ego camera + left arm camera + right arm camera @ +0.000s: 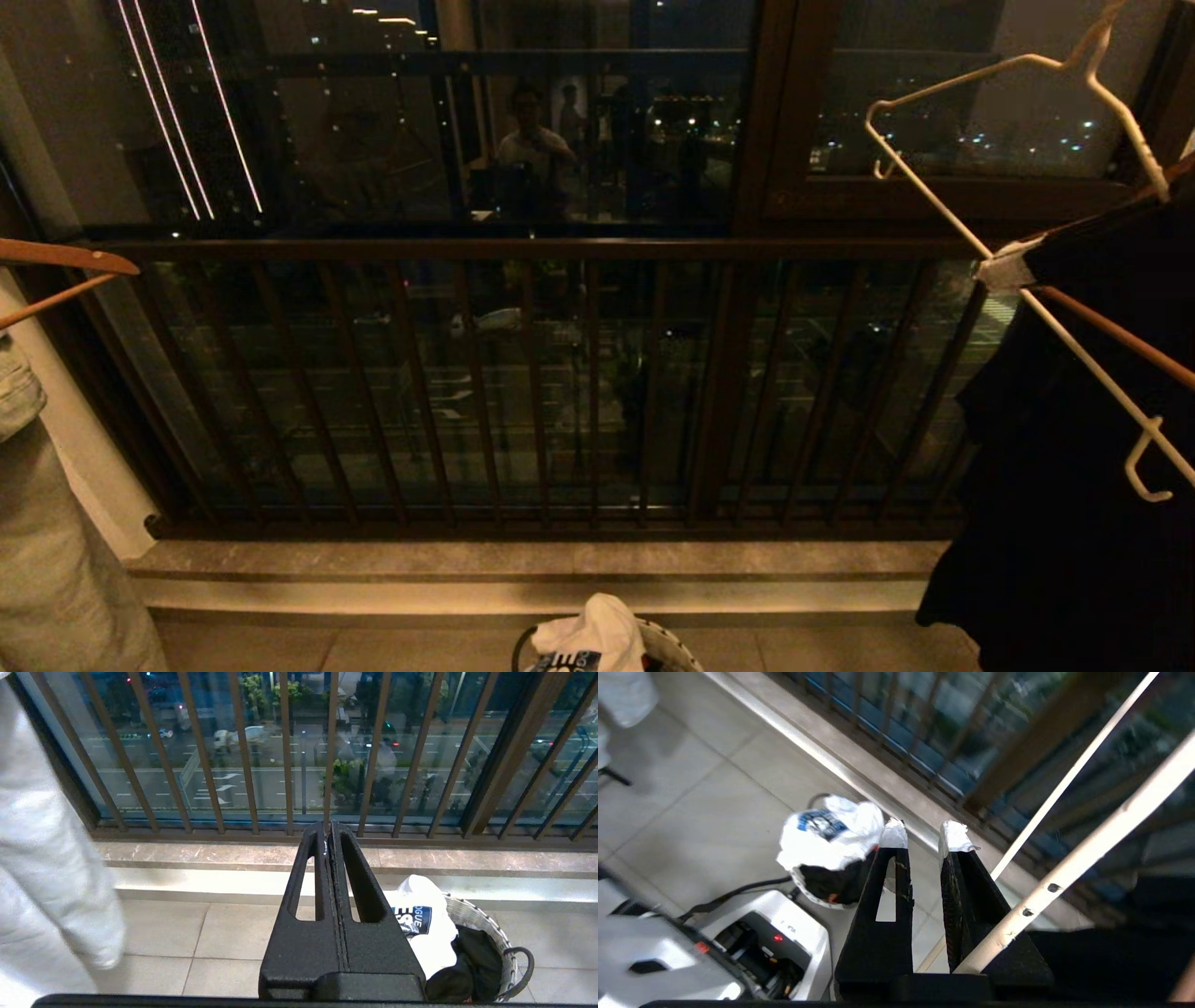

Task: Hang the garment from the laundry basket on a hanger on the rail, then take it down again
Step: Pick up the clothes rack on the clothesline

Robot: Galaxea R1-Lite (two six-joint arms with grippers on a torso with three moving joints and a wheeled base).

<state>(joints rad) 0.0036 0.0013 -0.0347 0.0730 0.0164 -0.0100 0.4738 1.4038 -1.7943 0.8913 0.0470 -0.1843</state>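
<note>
The garment sits bunched on top of the laundry basket on the floor tiles, with a black cloth under it. The dark brown railing stands just behind the basket. The left pincer is squeezed shut and holds nothing. The right pincer is high above the basket, open a little, with nothing between its tips. The hanger's bars run close beside it. The hanger hangs tilted, touching a black garment on a wooden hanger.
</note>
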